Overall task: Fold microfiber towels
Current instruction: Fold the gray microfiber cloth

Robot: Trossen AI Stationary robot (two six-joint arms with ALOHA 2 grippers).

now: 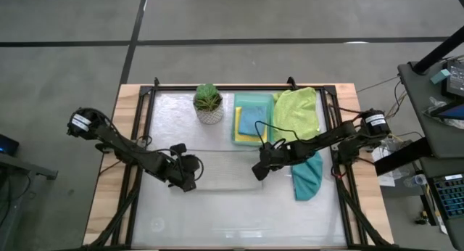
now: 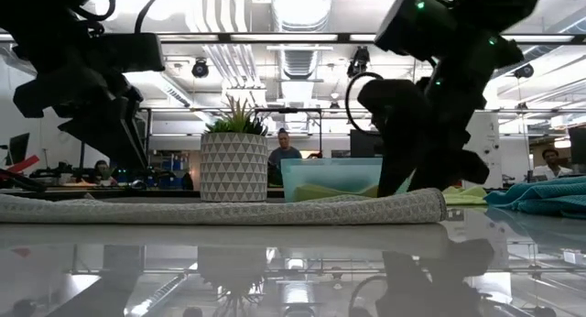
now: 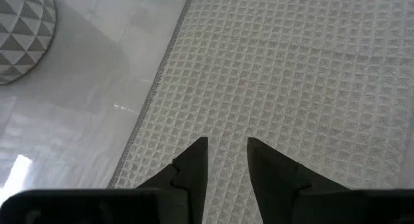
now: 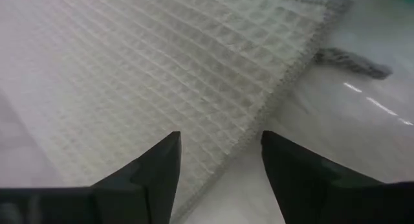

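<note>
Glossy white table (image 1: 239, 222), pale grey towel (image 1: 225, 170) spread flat between my two arms.
I had the left gripper (image 1: 190, 173) narrowly parted over its left edge and the right gripper (image 1: 259, 171) wider at the right edge, both empty; I judged matched, low edge pinches best.
</note>
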